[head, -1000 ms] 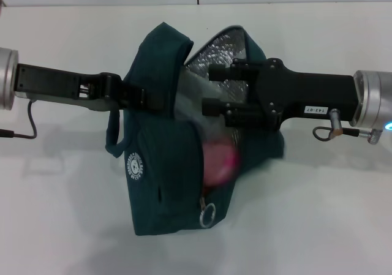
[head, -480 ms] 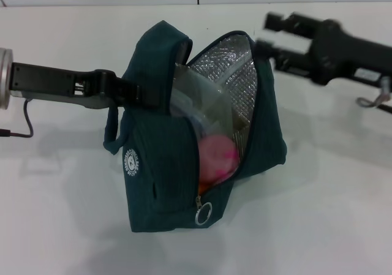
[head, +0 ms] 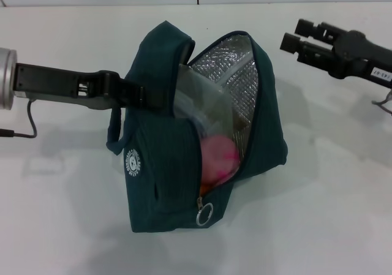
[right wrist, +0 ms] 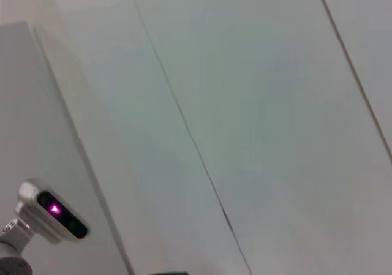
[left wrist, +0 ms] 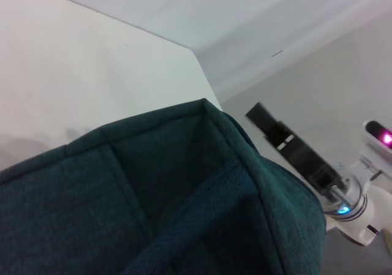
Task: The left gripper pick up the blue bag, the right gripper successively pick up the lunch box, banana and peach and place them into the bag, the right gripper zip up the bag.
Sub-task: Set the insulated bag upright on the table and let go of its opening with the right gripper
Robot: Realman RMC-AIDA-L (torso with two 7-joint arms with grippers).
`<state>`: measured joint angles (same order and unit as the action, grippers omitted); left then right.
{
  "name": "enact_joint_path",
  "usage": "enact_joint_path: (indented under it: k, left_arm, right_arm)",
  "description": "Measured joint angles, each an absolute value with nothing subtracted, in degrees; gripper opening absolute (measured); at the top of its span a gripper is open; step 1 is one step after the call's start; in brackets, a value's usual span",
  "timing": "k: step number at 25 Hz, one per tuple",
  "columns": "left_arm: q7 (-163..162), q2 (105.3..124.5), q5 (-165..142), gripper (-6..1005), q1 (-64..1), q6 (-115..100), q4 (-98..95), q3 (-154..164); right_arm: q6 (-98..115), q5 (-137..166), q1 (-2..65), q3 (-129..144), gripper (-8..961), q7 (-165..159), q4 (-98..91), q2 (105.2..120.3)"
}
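One blue bag (head: 165,165) is the biggest thing we see: dark teal, standing on the white table (head: 61,226), flap open w/ silver foil lining showing. Inside we count one lunch box (head: 196,100), clear plastic, upper part of the opening, and one peach (head: 219,158), pink, below it just behind the zip edge. A sliver of orange sits under the peach; we can't tell what it is. One metal zip ring (head: 204,214) hangs at the low end of the zip, near the bag's base.

Two grippers. Left gripper (head: 144,97) comes in from the left side, clamped onto the bag's top edge, holding it upright. Right gripper (head: 293,35) is up at the far right, well apart from the bag, fingers spread w/ a gap between them, holding nothing.

Labels: one round white logo patch (head: 133,163) on the bag's side, text too small to read. One small white label on the right arm, characters not legible.

Nothing blocks the bag's opening. Left wrist view shows only teal fabric (left wrist: 153,214) up close w/ the right arm beyond.
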<state>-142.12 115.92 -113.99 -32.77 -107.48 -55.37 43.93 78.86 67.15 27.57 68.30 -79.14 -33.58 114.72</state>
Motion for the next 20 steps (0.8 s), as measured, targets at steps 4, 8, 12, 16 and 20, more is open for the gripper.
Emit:
enact_joint_path:
  k: [4,8,12,16,20]
  left_arm:
    - [-142.12,115.93,-114.00,48,-32.93,-107.49,-55.37,43.93]
    - [-142.12,115.93,-114.00,48,-32.97,-107.49,-55.37,43.87]
    - [-142.12,115.93,-114.06,48,-32.96,-107.49,-55.37,43.93]
    - [-141.96,115.93,-114.08,48,-32.73,-107.49,-55.37,43.87]
    - [-141.85,115.93,-114.08,48,-32.51,-107.49,-55.37,43.85]
  right_arm:
    - [78.04,69.86,28.43,68.33,661,-82.02,-33.86,115.03]
    - [77.12,72.79,29.51,68.39,660,-85.07,-34.84,115.18]
    - [75.14,79.00,29.95,68.41,659,-90.35,-38.66,115.12]
    - [73.50,85.51,29.37,68.28,658,-95.56,-44.91,115.22]
    - [74.09,87.61,29.42,68.28,657,-97.51,-48.16,114.97]
